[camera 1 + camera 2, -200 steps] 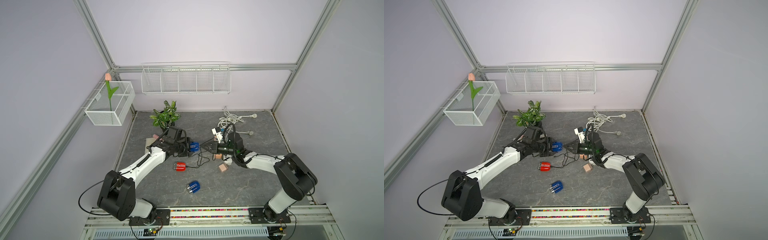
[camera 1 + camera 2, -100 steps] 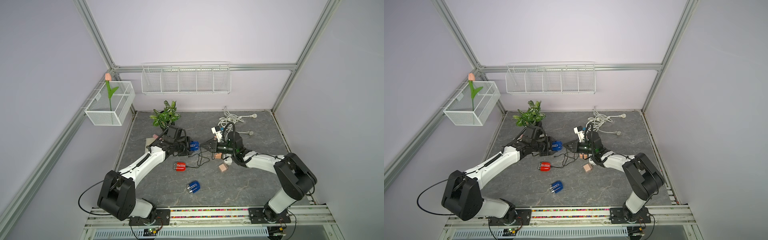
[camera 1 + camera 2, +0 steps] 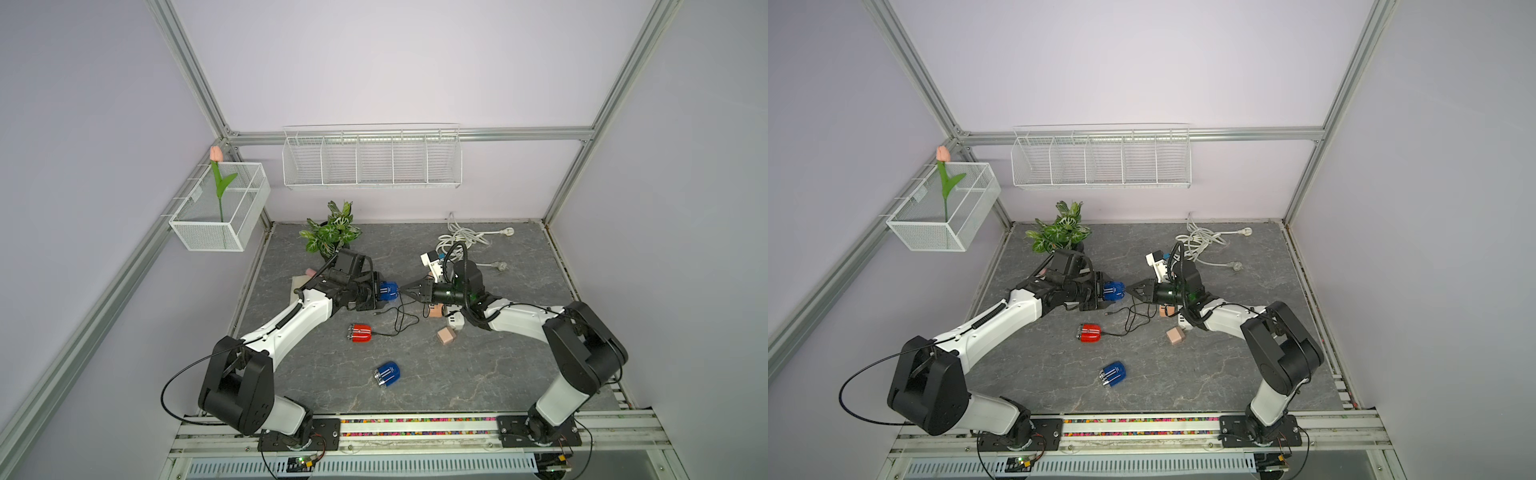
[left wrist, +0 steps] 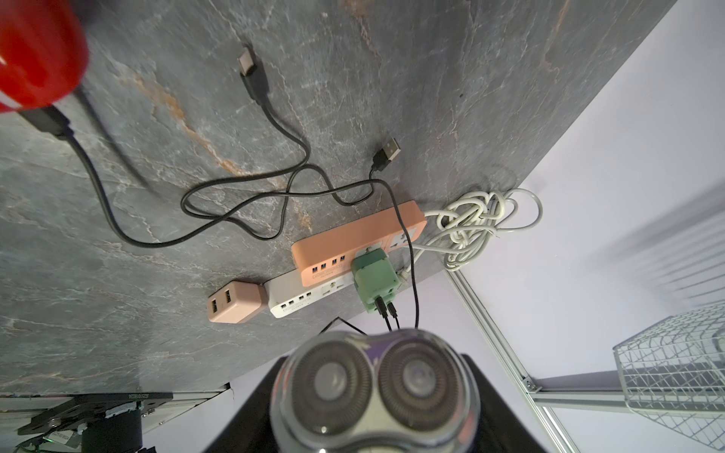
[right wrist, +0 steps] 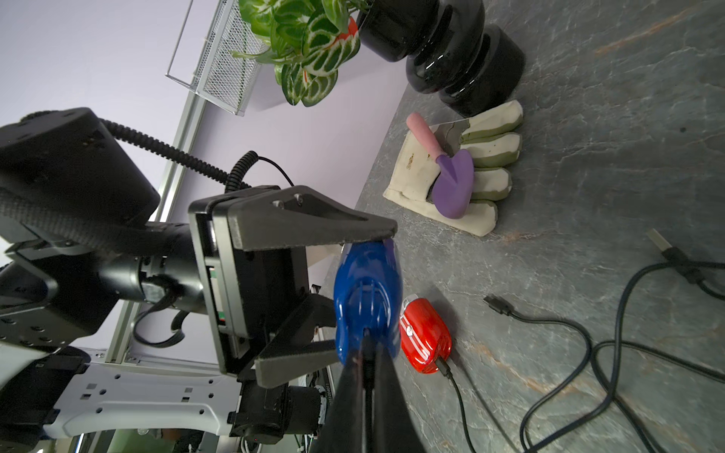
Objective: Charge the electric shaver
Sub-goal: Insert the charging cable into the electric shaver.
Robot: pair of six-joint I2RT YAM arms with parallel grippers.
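right wrist view: left gripper (image 5: 361, 294) fingers (image 5: 314, 223) clamp the blue shaver (image 5: 368, 274) across its body, clear of the table (image 5: 588, 196).
right gripper (image 5: 367, 353): fingers pinched together, apparently on the plug end of a black cable (image 4: 414, 286), tips at the shaver's base.
port risk: plug hidden between the tips; a skewed push could miss or jam.
grip risk: pushing may slide the glossy shaver back between the left fingers.
cable risk: slack loops below the tips could snag.

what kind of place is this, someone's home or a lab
Most likely a robot lab cell dressed as a home corner: aluminium frame around plain walls, two arms bolted to a front rail, and props like a potted plant.
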